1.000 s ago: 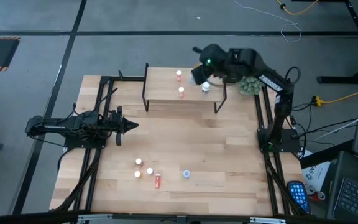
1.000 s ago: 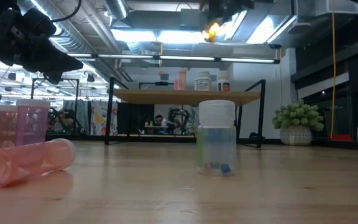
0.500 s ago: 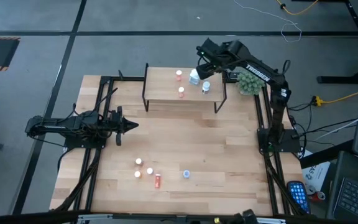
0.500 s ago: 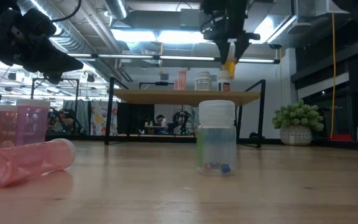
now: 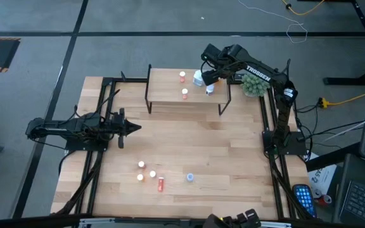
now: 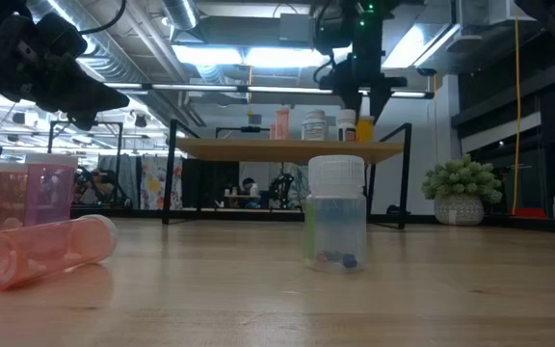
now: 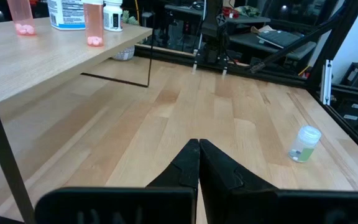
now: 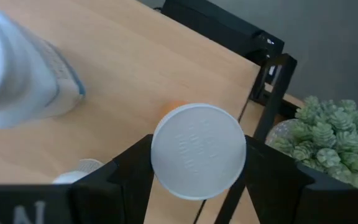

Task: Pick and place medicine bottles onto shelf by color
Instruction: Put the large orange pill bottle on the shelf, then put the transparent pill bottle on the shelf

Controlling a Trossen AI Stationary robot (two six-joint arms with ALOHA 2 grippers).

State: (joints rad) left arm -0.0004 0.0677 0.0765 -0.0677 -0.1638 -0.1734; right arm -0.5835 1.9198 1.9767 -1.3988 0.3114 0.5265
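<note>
The shelf [image 5: 170,90] stands at the table's far side with two pink bottles [image 5: 182,76], a larger white-blue bottle [image 5: 198,78] and a small white bottle [image 5: 210,88] upright on its top. My right gripper [image 5: 211,73] hangs over the shelf's right end, holding an orange white-capped bottle [image 6: 365,128]. My left gripper [image 5: 135,128] is shut and empty above the table's left middle; its wrist view [image 7: 199,152] shows the shut fingertips. Several more bottles [image 5: 152,173] stand or lie near the table's near edge. My right gripper pinches the orange bottle between its two fingers, one on each side just below the white cap [image 8: 197,151]. The fingers point down from above. The bottle stays upright, its base at the shelf top [image 6: 287,146]; whether it touches the top, I cannot tell.
A green plant ball [image 5: 254,85] in a pot sits just right of the shelf. Near the table's near edge, a pink bottle [image 6: 41,251] lies on its side and a clear bottle with blue pills [image 6: 336,214] stands upright. Bare wood lies between shelf and bottles.
My right gripper has gone down toward the shelf's right end with the orange bottle, which stays upright and now sits level with the other bottles there, beside the small white one.
</note>
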